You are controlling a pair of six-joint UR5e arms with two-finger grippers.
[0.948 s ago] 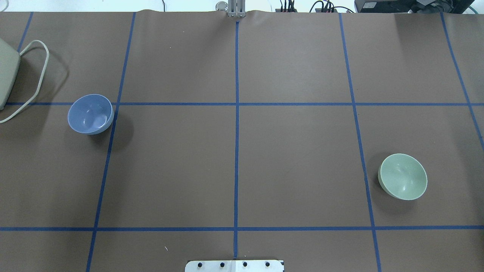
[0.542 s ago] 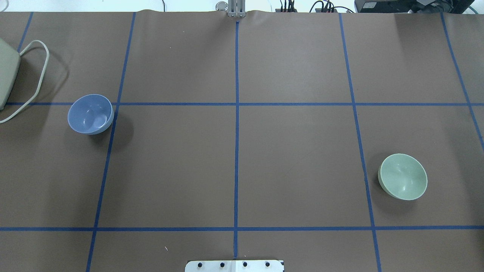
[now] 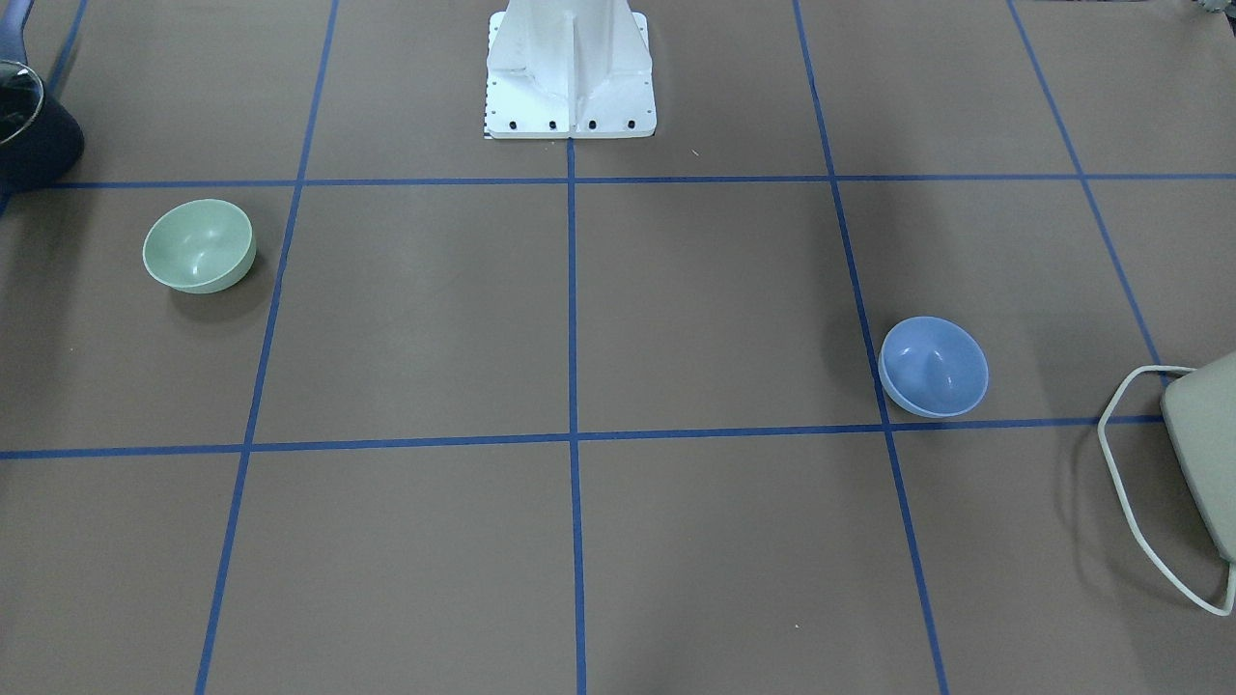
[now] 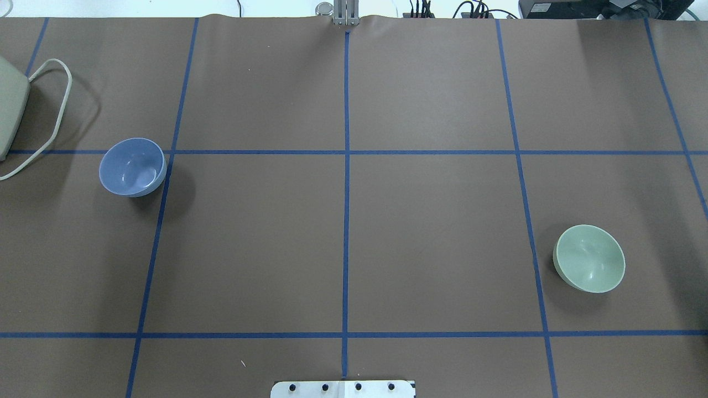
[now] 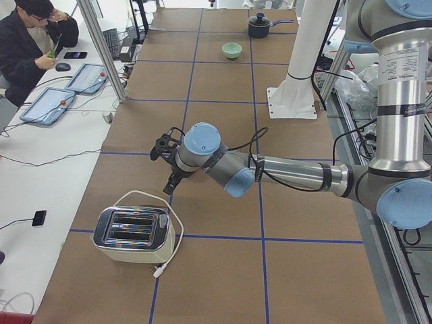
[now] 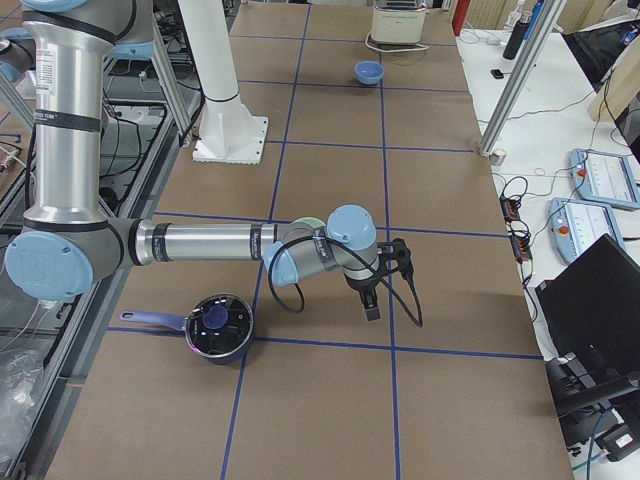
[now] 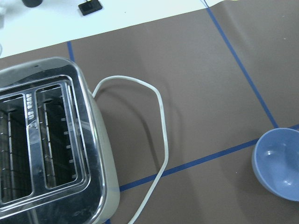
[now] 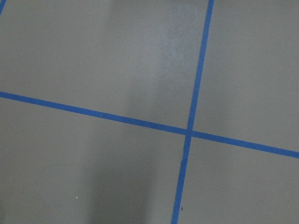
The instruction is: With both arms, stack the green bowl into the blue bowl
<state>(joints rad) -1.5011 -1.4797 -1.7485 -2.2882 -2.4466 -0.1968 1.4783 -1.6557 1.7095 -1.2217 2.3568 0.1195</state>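
The blue bowl (image 4: pixel 133 167) stands upright on the table's left side, near the toaster; it also shows in the front view (image 3: pixel 934 367) and the left wrist view (image 7: pixel 279 163). The green bowl (image 4: pixel 589 258) stands upright on the right side, also in the front view (image 3: pixel 199 245). Neither arm shows in the overhead or front views. In the left side view my left gripper (image 5: pixel 170 183) hangs over the table near the toaster. In the right side view my right gripper (image 6: pixel 370 300) hangs near the green bowl's area. Both are open.
A cream toaster (image 7: pixel 46 144) with a looped white cable (image 4: pixel 52 110) sits at the table's far left edge. A dark pot (image 6: pixel 220 327) stands at the far right end. The white pedestal base (image 3: pixel 570 87) is at the robot's side. Blue tape lines grid the brown table.
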